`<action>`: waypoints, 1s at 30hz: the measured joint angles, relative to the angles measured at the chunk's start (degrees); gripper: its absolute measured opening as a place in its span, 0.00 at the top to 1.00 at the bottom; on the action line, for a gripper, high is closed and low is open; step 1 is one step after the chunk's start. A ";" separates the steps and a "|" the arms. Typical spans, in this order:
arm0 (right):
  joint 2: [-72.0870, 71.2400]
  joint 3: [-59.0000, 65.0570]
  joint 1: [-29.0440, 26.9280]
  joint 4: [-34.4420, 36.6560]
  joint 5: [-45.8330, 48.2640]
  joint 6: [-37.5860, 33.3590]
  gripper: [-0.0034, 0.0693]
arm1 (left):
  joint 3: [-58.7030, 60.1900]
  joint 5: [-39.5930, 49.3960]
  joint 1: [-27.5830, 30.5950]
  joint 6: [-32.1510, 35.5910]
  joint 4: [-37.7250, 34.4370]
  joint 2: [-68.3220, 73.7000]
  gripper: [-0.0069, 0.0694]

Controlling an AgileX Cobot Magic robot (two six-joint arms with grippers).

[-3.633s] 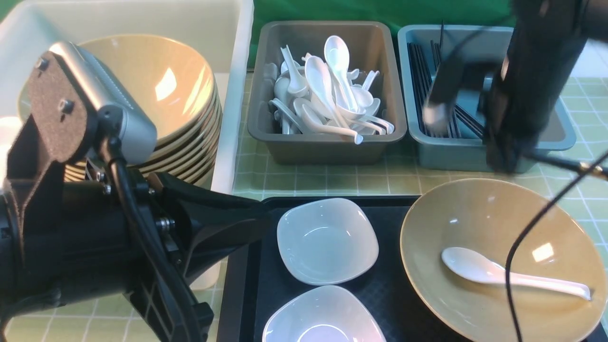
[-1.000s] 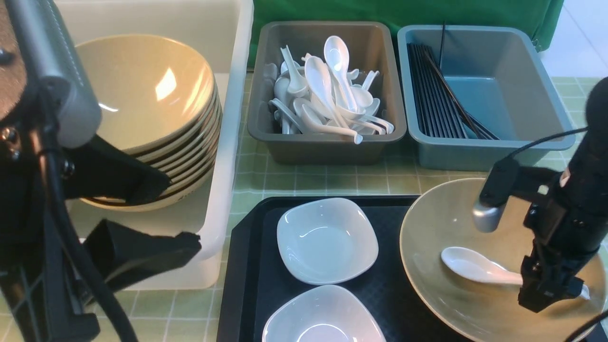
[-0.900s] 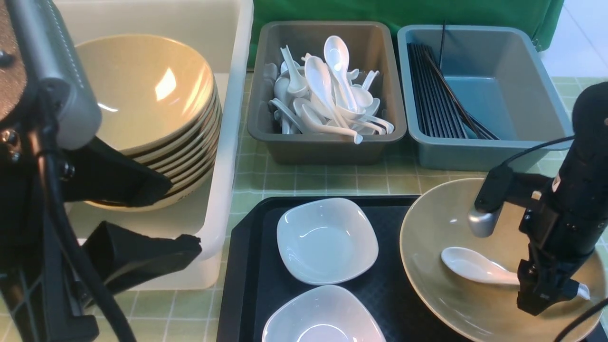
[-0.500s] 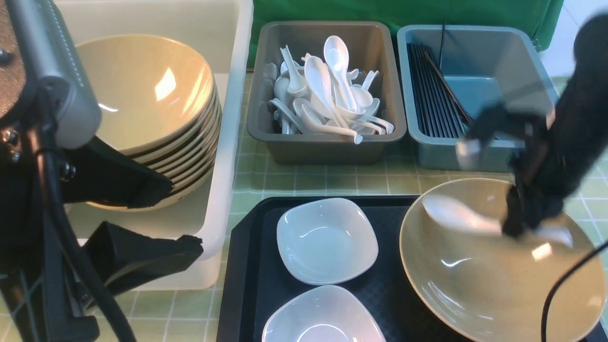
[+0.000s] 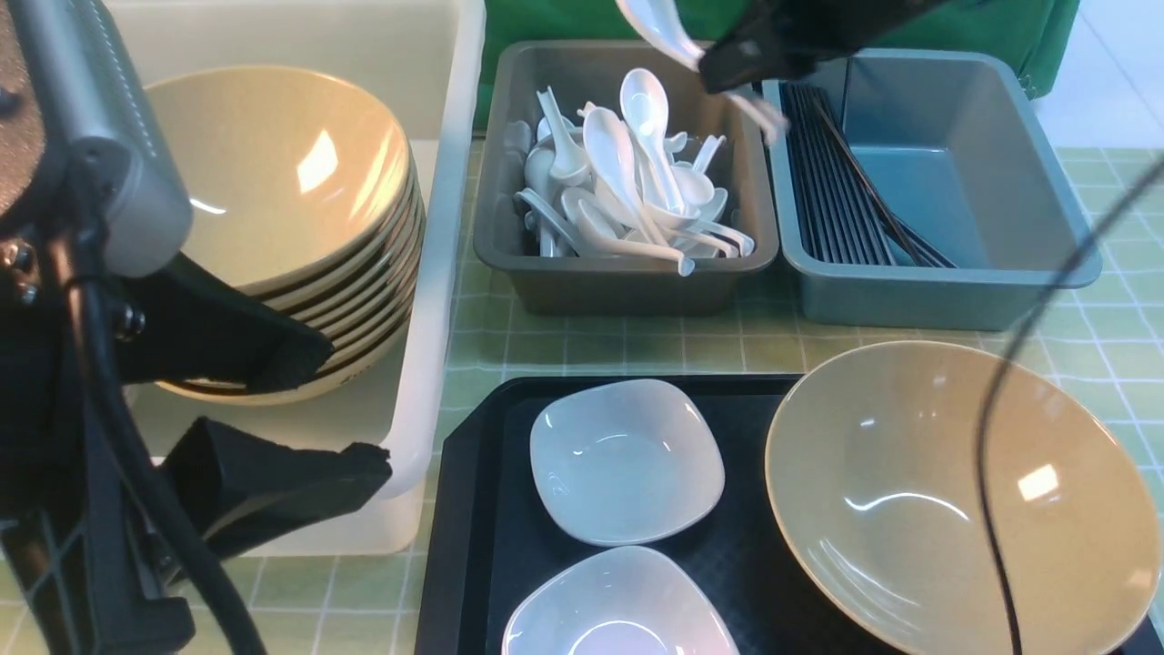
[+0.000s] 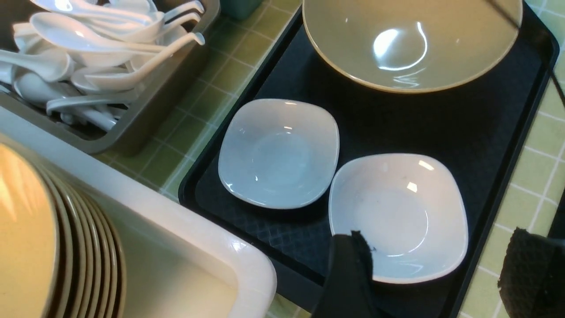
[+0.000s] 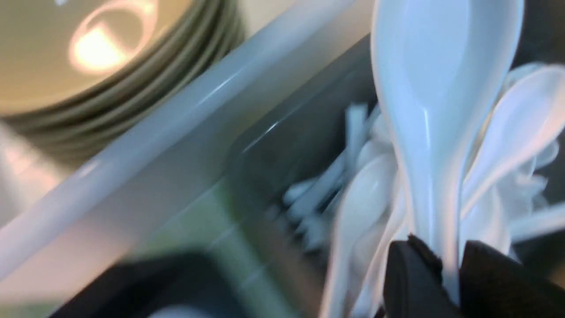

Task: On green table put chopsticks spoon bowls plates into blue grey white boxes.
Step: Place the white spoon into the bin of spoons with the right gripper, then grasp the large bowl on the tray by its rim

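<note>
The left arm fills the near left of the front view, wrist camera uppermost. Its hand (image 6: pixel 435 260) hangs well above the table with the two dark fingers (image 6: pixel 348 269) spread well apart and nothing between them. The right arm reaches in high from the far right, blurred. Its hand (image 7: pixel 448 274) seems tilted downward, pinching the handle of a spoon (image 7: pixel 437 88).

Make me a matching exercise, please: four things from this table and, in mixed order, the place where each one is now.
1. chopsticks
2. single tan bowl
3. stack of tan bowls
4. raised spoon

A. in the white box
B. on the black tray
C. in the right gripper
D. in the blue box

Pairs: 1-D, 2-B, 3-A, 4-C.
</note>
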 joint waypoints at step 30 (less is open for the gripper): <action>-27.73 5.49 -4.86 -5.19 18.76 2.40 0.41 | 1.60 -15.10 0.00 -10.52 -7.92 16.03 0.39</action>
